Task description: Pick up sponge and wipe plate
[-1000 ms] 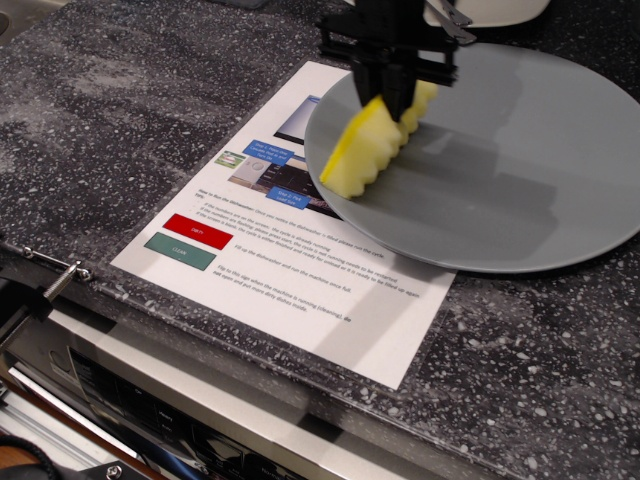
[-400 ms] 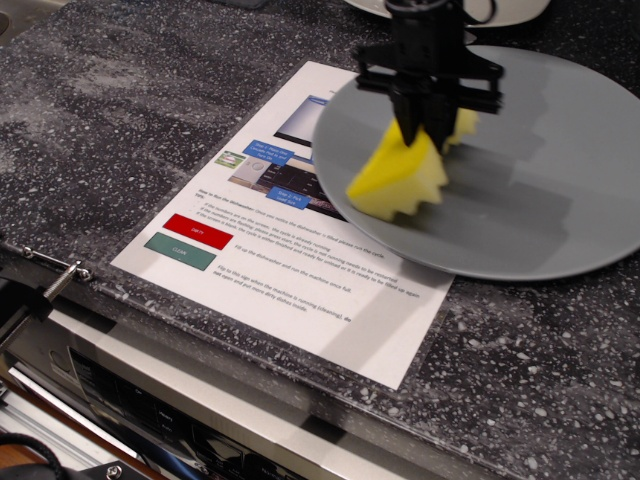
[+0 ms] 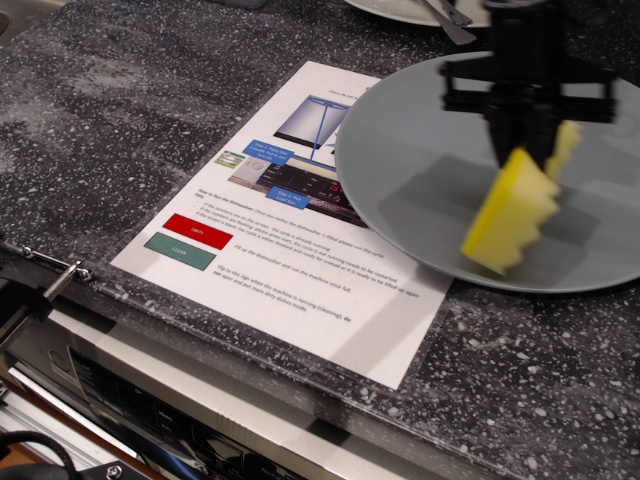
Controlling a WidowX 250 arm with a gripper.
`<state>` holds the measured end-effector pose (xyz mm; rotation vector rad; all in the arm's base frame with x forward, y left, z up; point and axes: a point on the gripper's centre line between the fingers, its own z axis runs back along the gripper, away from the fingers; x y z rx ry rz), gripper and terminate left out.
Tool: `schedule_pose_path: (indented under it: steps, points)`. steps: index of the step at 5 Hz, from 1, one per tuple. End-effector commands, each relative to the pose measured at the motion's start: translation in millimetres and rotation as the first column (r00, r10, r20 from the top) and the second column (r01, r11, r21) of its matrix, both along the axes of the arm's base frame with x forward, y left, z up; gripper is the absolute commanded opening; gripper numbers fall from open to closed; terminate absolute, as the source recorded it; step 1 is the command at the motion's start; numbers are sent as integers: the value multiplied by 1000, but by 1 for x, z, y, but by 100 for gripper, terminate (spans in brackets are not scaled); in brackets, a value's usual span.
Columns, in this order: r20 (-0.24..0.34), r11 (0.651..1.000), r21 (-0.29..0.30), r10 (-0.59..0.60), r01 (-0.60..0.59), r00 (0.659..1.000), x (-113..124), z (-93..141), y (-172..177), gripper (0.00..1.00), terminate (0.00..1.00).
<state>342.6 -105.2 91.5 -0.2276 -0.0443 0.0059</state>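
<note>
The large grey plate lies on the dark speckled counter at the upper right, partly over a printed sheet. My black gripper hangs over the plate's middle and is shut on the yellow sponge. The sponge is tilted, its wavy edge facing down-right, and its lower end rests on or just above the plate near the plate's front rim. The plate's right edge runs out of view.
A printed instruction sheet lies on the counter under the plate's left edge. A white dish with a metal utensil sits at the top edge. The counter's front edge and an appliance panel run along the bottom left.
My gripper has swept the sponge from the plate's left side to its front middle. The plate has slid a little to the right on the sheet.
</note>
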Motion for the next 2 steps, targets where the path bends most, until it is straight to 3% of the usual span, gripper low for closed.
schedule_pose_path:
  steps: [1,2]
  points:
    - [94,1000,-6,28,-28,995,8,22,-6,0,0]
    - [132,995,23,91,-95,987,25,13,27,0,100]
